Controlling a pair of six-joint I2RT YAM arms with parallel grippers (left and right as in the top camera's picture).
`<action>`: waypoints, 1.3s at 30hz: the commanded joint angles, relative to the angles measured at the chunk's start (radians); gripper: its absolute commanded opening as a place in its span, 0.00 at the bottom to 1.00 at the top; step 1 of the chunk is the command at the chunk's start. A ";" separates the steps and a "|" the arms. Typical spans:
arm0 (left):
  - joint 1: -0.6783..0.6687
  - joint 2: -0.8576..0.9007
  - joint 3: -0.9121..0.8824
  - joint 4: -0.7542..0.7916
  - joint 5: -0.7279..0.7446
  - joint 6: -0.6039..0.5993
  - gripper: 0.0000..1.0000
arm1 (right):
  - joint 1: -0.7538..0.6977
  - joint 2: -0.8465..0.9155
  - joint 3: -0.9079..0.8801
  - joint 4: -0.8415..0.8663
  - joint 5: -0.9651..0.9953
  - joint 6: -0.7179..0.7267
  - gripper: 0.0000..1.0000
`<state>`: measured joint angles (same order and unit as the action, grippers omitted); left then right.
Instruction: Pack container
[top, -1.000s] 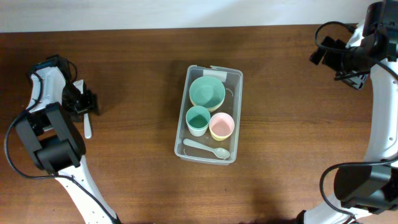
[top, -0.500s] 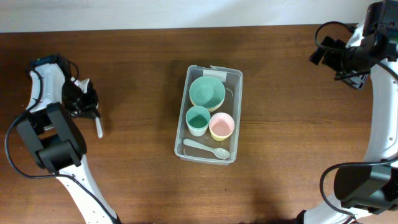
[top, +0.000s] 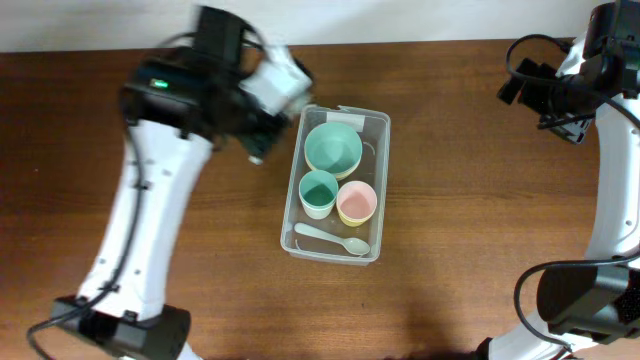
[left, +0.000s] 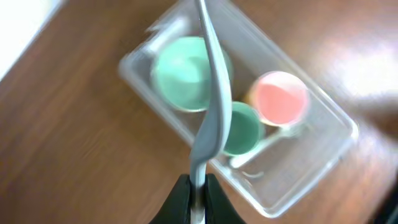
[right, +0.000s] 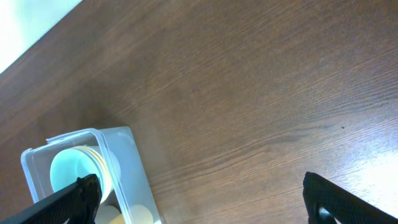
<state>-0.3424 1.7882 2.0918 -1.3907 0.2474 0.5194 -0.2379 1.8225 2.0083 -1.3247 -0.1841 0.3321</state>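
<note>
The clear plastic container (top: 384, 170) sits mid-table and holds a green bowl (top: 332, 148), a green cup (top: 318, 190), a pink cup (top: 356, 202) and a white spoon (top: 332, 239). My left gripper (top: 259, 143) hovers just off the container's upper left corner. In the left wrist view it (left: 198, 188) is shut on the handle of a long pale utensil (left: 213, 106), which points out over the container (left: 323, 162). My right gripper (top: 545, 100) is open and empty at the far right, away from the container; its wrist view (right: 199, 199) shows the container's corner (right: 127, 158).
The brown wooden table (top: 470, 230) lies all around the container. A light wall strip (top: 400, 20) runs along the far edge. The left arm (top: 150, 220) stretches across the left side of the table.
My left arm has swung from the far left of the table to the container, carrying the pale utensil it lifted off the table. The right arm has not moved.
</note>
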 joint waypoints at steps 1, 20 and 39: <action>-0.105 0.055 -0.076 -0.042 0.000 0.224 0.01 | 0.003 0.000 0.006 0.000 0.002 -0.002 0.99; -0.355 0.078 -0.433 -0.047 0.019 0.716 0.10 | 0.003 0.000 0.006 0.000 0.002 -0.002 0.99; -0.216 0.021 -0.148 -0.005 -0.266 0.215 1.00 | 0.003 0.000 0.006 0.000 0.002 -0.002 0.99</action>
<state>-0.6464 1.8591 1.8595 -1.3937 0.0875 0.9642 -0.2379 1.8225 2.0083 -1.3247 -0.1841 0.3328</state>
